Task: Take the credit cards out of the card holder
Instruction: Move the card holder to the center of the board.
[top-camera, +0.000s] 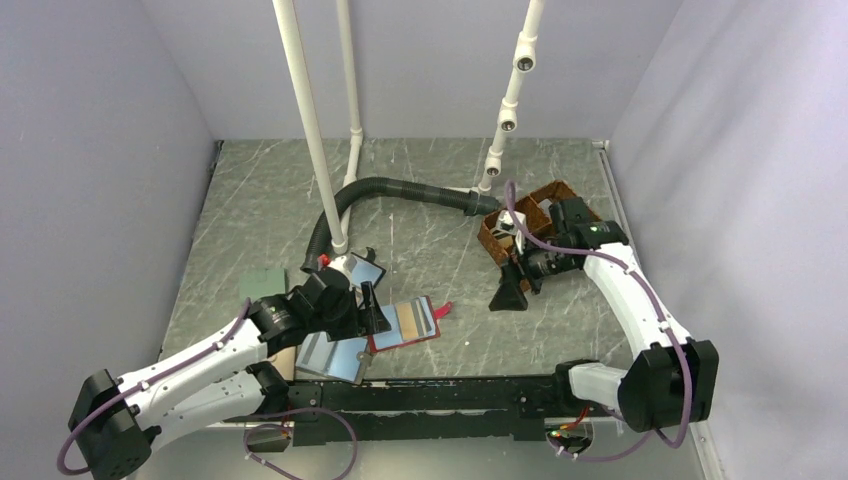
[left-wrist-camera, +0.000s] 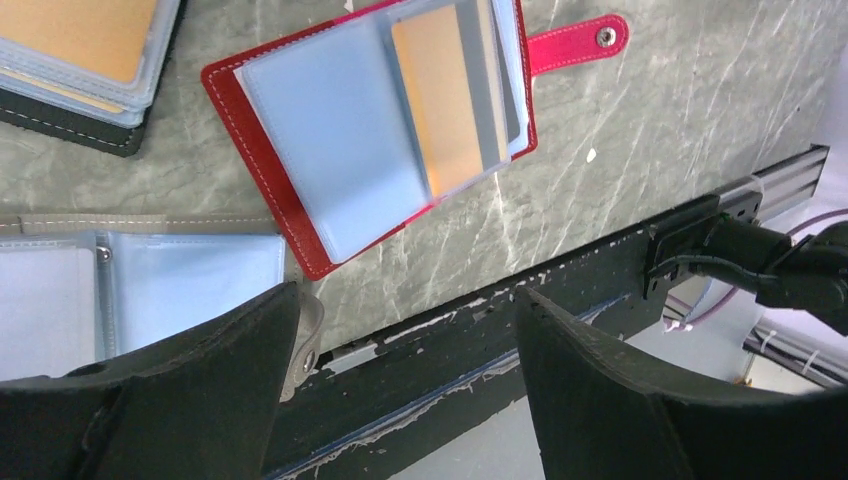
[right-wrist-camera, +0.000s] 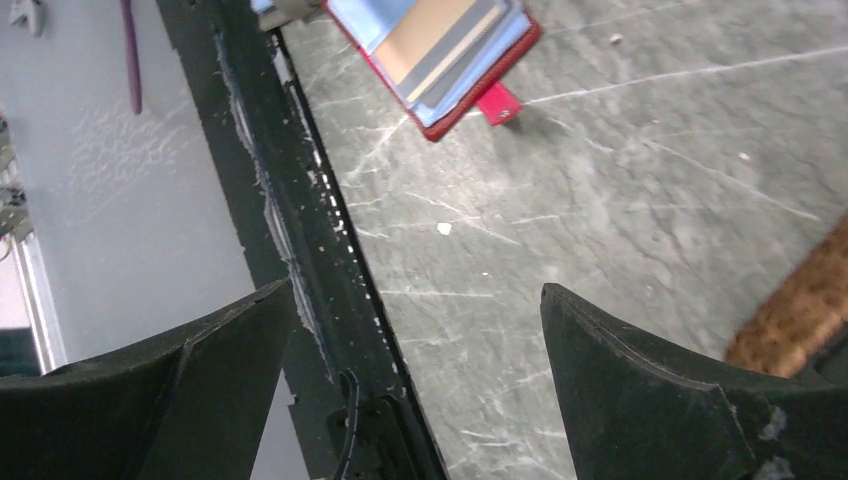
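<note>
Top view, with both wrist views. The card holder (top-camera: 405, 323) – a flat red wallet – lies open on the grey marbled table (top-camera: 450, 200), near the black rail (top-camera: 440, 395) at the front edge and left of centre. Its pull tab (top-camera: 443, 309) points to the right, away from the left arm. Clear blue-grey sleeves fill the open face. In the left wrist view the card holder (left-wrist-camera: 330, 170) shows one credit card (left-wrist-camera: 450, 95), tan with a grey band, tucked in the sleeve nearest the pull tab (left-wrist-camera: 580, 42); any other cards cannot be made out.

The left claw (top-camera: 372, 308) hovers just beside the holder's left edge. In its own camera the left claw (left-wrist-camera: 410, 390) stands wide apart, the two dark fingers (left-wrist-camera: 200, 400) low in the frame over the rail (left-wrist-camera: 560, 280), with nothing between them and no contact with the holder.

The right claw (top-camera: 510, 295) hangs well to the right of the holder, over bare table. Seen from its wrist, the right claw (right-wrist-camera: 415, 380) is likewise spread wide and grips nothing – the card holder (right-wrist-camera: 440, 50) sits far off at the top of that frame.

A black-rimmed case (top-camera: 355, 268) lies behind the left claw, and a grey-blue folding wallet (top-camera: 330, 355) lies just beside the holder on its left. A brown basket (top-camera: 530, 215) sits behind the right claw, next to the end of a black ribbed hose (top-camera: 400, 190).
</note>
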